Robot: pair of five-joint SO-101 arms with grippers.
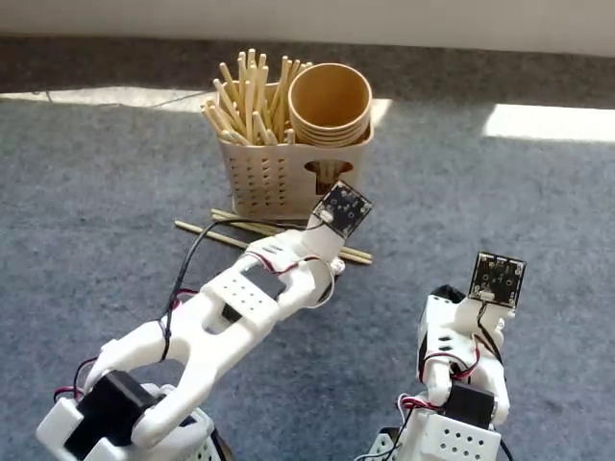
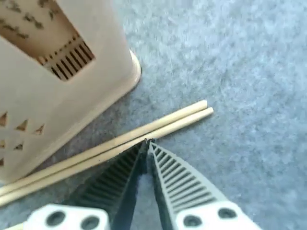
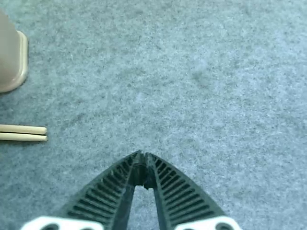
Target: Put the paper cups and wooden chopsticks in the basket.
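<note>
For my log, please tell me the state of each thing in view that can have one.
Perforated beige plastic basket: upright, filled.
Stacked brown paper cups: nested, upright in the basket.
Bundle of wooden chopsticks: standing on end in the basket.
Loose wooden chopsticks: lying flat on grey carpet beside the basket.
Left gripper: shut, tips at the loose chopsticks.
Right gripper: shut, over bare carpet.
</note>
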